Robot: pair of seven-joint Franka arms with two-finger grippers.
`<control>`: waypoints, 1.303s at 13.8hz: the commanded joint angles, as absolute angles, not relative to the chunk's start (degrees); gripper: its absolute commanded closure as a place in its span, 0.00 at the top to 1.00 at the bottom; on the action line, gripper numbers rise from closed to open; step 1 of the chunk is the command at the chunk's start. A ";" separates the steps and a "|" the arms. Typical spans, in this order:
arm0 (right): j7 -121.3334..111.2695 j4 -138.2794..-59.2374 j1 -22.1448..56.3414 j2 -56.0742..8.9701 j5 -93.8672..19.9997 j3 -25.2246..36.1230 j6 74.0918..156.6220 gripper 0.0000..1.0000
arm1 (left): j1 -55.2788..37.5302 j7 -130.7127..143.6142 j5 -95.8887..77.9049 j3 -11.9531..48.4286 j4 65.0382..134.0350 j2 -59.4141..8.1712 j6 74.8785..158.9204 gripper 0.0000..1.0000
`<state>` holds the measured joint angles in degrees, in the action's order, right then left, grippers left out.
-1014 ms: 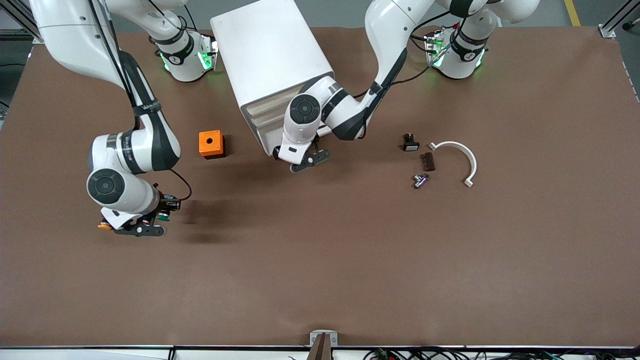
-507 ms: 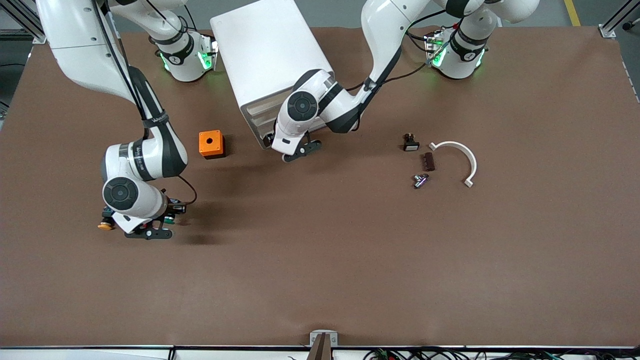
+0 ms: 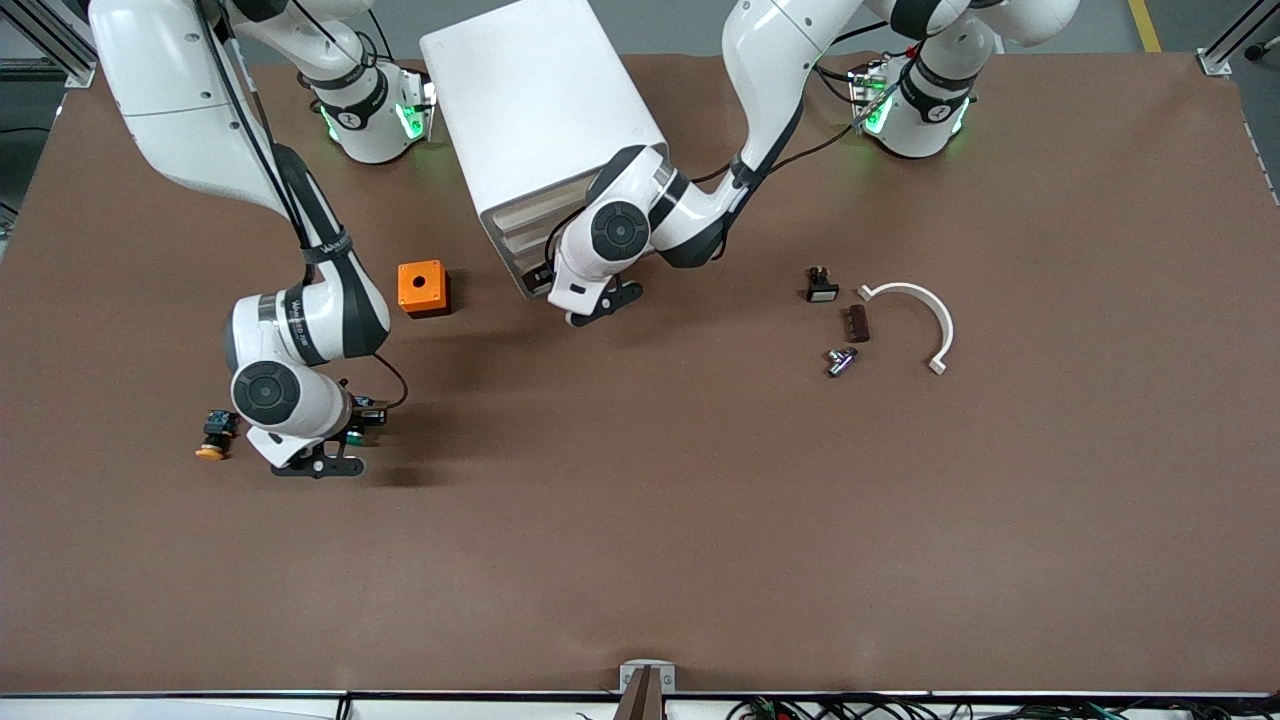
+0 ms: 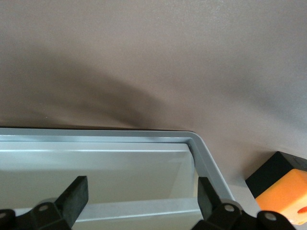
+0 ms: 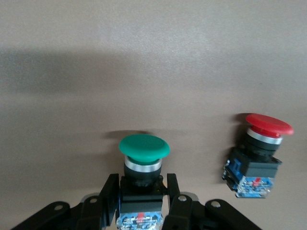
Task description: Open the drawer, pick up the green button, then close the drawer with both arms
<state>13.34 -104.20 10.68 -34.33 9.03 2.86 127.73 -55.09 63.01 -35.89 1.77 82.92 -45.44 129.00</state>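
Right pincer (image 5: 142, 199) pinches the domed glossy green button (image 5: 144, 160); left pincer (image 4: 141, 203) spread over the drawer (image 4: 96, 167).

Taking the front view as a clock face, a small orange box (image 3: 423, 287) with a round hole in its top sits on the brown table (image 3: 640, 560) at about 10 o'clock from centre. A yellow-orange-capped push button (image 3: 212, 436) lies near 8 o'clock. Around 2 to 3 o'clock lies a cluster: a small black part (image 3: 821, 285), a dark brown block (image 3: 856, 323) at its 5 o'clock, a silvery fitting (image 3: 840, 360) at the block's 7 o'clock, and a white curved bracket (image 3: 925, 310) at its 3 o'clock. The right wrist view shows a red-capped button (image 5: 259, 155) on the table.
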 commanded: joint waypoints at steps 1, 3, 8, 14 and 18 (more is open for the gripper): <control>13.45 -104.15 10.63 -34.63 10.20 2.72 128.41 0.24 | -55.37 62.67 -38.06 2.20 82.79 -45.09 129.55 1.00; 13.45 -104.06 10.46 -34.54 10.11 2.72 128.06 0.49 | -55.11 61.71 -36.83 1.85 82.71 -44.74 129.20 1.00; 14.06 -103.01 10.02 -25.52 7.84 2.64 118.07 1.00 | -45.54 50.47 -26.32 1.41 81.65 -42.37 120.60 1.00; 13.62 -99.40 8.36 -8.20 4.75 2.99 97.84 1.00 | -32.28 31.60 -9.07 1.41 79.36 -37.02 110.49 1.00; 9.69 -99.32 3.27 -0.19 1.33 3.08 91.24 1.00 | -23.05 18.58 -3.88 1.49 79.37 -30.69 102.77 1.00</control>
